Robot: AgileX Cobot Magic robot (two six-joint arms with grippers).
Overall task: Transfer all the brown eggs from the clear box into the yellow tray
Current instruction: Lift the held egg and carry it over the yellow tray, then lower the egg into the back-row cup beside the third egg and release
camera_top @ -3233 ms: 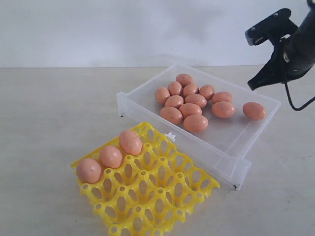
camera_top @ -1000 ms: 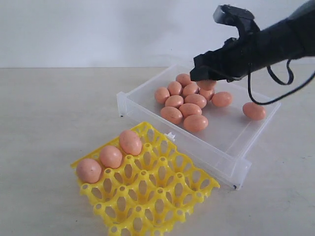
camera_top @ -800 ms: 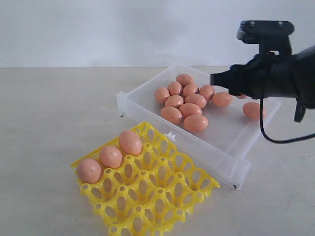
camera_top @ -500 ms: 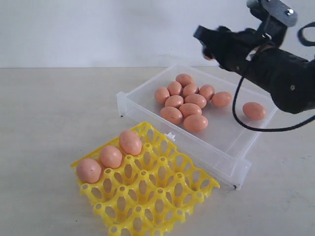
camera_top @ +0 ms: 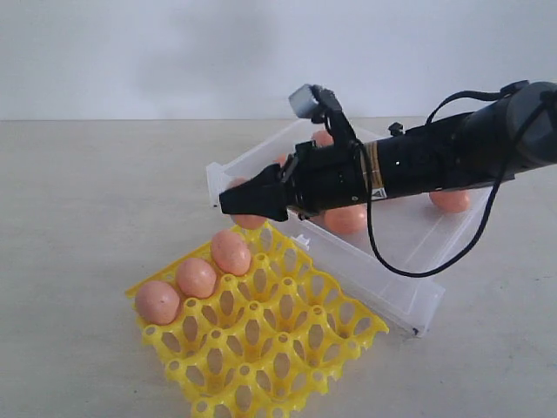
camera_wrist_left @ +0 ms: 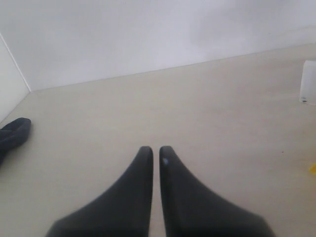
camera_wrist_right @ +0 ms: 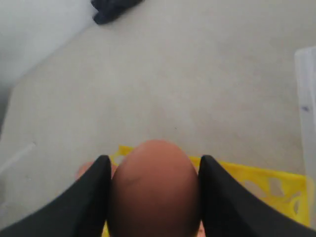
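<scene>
A brown egg (camera_wrist_right: 154,187) is clamped in the right end effector (camera_top: 237,202), just above the yellow tray's (camera_top: 287,348) far corner, beside the clear box (camera_top: 383,287). It is best lowered gently into the free cup (camera_top: 268,237) next to the three seated eggs (camera_top: 197,277) and released only once cradled. The left end effector (camera_wrist_left: 152,150), fingers together, is held aside over the bare surface (camera_wrist_left: 222,128).

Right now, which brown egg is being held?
The egg in the right gripper, above the edge of the yellow tray; the others rest in its cups or the clear box.
</scene>
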